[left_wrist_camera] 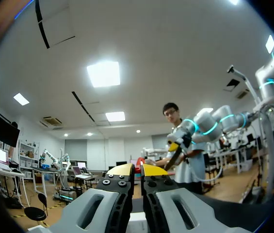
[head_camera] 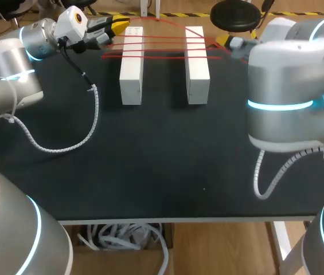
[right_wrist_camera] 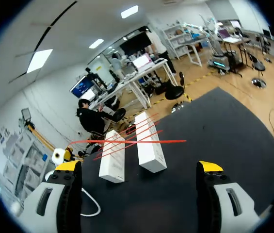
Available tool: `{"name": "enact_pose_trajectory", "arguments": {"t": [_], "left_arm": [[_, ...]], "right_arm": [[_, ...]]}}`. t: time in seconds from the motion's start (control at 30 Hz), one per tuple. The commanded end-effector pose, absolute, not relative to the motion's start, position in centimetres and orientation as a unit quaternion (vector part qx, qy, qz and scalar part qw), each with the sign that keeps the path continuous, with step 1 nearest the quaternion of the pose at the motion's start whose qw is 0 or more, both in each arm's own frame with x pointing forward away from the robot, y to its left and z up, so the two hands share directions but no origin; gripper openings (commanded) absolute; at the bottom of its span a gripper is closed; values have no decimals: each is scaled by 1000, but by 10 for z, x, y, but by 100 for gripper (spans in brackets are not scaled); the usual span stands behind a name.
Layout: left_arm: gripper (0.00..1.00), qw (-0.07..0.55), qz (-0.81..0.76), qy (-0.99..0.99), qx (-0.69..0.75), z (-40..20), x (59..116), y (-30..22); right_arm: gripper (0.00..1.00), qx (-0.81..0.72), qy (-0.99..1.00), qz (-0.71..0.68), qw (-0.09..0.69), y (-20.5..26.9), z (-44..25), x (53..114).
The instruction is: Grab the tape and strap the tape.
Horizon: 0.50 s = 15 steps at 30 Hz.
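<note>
Both left fingers [left_wrist_camera: 121, 170] pinch the red tape [right_wrist_camera: 127, 141]; right fingers [right_wrist_camera: 68, 166] stand wide apart.

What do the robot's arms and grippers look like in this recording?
Both arms, left arm and right arm, are silver-grey with glowing cyan rings at the joints and a white spiral-wrapped cable alongside each. The left gripper and right gripper have grey fingers with black screws and bright yellow tips.

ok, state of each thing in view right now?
white blocks: lying flat, side by side, apart.
tape: stretched in several strands over both blocks.
left hand: shut on the tape.
right hand: open wide, empty.
</note>
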<state>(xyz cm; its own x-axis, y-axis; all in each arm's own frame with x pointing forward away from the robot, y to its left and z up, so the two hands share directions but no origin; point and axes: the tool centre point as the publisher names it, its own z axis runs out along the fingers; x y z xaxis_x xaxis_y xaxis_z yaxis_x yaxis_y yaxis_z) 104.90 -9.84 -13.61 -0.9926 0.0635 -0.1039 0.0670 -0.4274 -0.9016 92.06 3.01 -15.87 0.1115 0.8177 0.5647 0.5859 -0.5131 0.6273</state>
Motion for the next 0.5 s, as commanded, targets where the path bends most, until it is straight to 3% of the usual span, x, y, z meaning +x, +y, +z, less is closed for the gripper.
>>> {"name": "enact_pose_trajectory", "arguments": {"t": [0.03, 0.2, 0.5], "left_arm": [[0, 1, -843, 535, 61, -136, 1049, -99], [0, 1, -843, 535, 61, -136, 1049, -99], [0, 1, -843, 535, 61, -136, 1049, -99]], "right_arm": [[100, 778, 468, 417, 41, 26, -145, 916], [100, 789, 452, 415, 35, 24, -143, 911], [100, 753, 427, 488, 111, 22, -133, 900]]}}
